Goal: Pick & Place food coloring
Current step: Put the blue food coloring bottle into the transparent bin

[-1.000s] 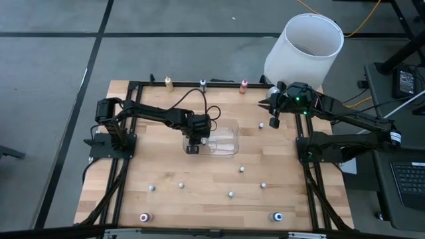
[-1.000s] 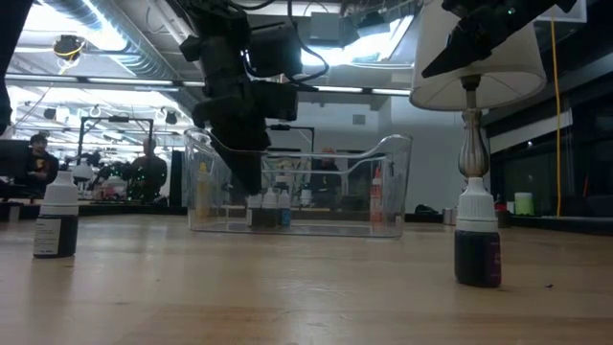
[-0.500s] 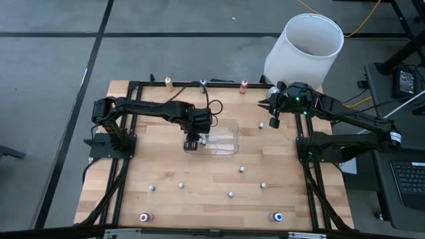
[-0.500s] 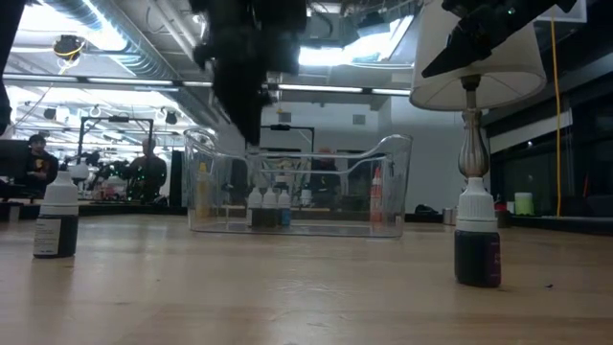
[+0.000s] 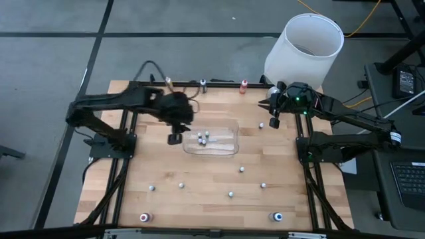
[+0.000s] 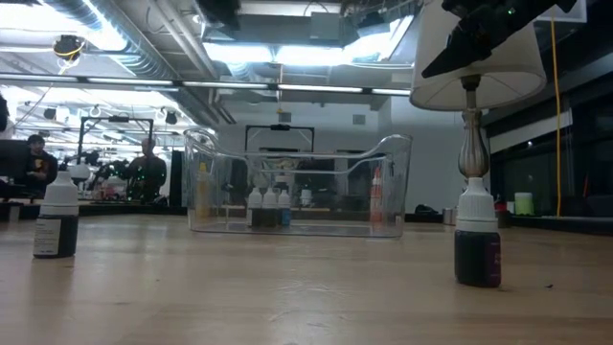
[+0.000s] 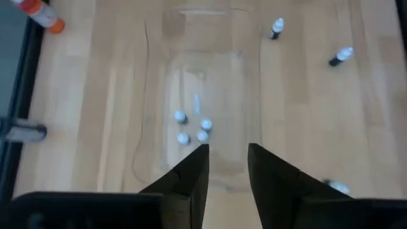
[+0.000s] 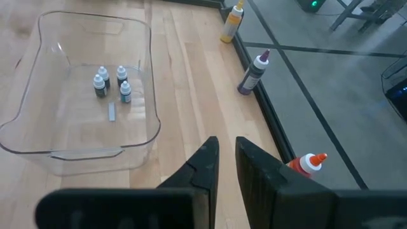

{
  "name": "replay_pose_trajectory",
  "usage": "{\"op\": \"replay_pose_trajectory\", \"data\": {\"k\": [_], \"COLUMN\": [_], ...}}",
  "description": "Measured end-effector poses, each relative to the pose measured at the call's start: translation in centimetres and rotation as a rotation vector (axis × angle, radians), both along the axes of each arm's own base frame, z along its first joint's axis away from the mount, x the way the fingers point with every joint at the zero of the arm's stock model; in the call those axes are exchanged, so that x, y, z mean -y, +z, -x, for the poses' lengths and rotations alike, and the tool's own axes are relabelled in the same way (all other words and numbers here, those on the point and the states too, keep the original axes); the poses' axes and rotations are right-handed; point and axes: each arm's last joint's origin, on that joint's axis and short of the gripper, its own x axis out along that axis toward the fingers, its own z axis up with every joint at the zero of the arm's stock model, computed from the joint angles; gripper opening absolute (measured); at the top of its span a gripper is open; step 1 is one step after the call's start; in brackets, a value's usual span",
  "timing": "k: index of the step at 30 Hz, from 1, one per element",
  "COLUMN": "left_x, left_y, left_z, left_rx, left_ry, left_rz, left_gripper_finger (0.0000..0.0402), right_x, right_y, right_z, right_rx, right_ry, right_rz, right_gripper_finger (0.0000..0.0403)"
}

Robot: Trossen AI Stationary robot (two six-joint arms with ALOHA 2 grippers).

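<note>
I have four food coloring bottles (image 8: 109,81) standing together inside the clear bin (image 5: 229,149); others stand scattered on the table (image 5: 159,212). My left gripper (image 7: 227,166) hangs just beside the bin, fingers slightly parted, empty. My right gripper (image 8: 227,159) waits at the far edge, fingers nearly shut, empty. These bottles look light, hard and tippy; I'd pinch the body below the cap.

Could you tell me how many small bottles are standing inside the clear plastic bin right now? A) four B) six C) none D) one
A: the right wrist view shows four small capped bottles grouped upright in the clear bin, and the high view shows the same cluster of four caps.
</note>
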Motion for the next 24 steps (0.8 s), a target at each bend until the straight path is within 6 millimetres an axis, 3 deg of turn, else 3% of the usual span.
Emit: {"op": "replay_pose_trajectory", "data": {"k": [5, 10, 16, 24], "left_x": [2.1, 4.7, 7.8, 11.9], "left_y": [1.6, 1.1, -2.5, -8.6], "left_z": [3.8, 7.3, 10.1, 11.0], "left_rx": [-0.003, 0.002, -0.038, -0.121], "left_ry": [-0.01, -0.019, 0.09, 0.271], "left_rz": [0.051, 0.148, 0.232, 0.296], "left_gripper_finger": [0.01, 0.0094, 0.0091, 0.0091], "right_x": [0.0, 0.0, 0.0, 0.0], "right_y": [0.0, 0.0, 0.0, 0.0], "right_z": [0.0, 0.0, 0.0, 0.0], "right_rx": [-0.001, -0.001, -0.001, -0.001], "right_ry": [0.001, 0.001, 0.002, 0.002], "right_rz": [0.001, 0.002, 0.003, 0.003], "right_gripper_finger": [0.0058, 0.0058, 0.0058, 0.0058]}}
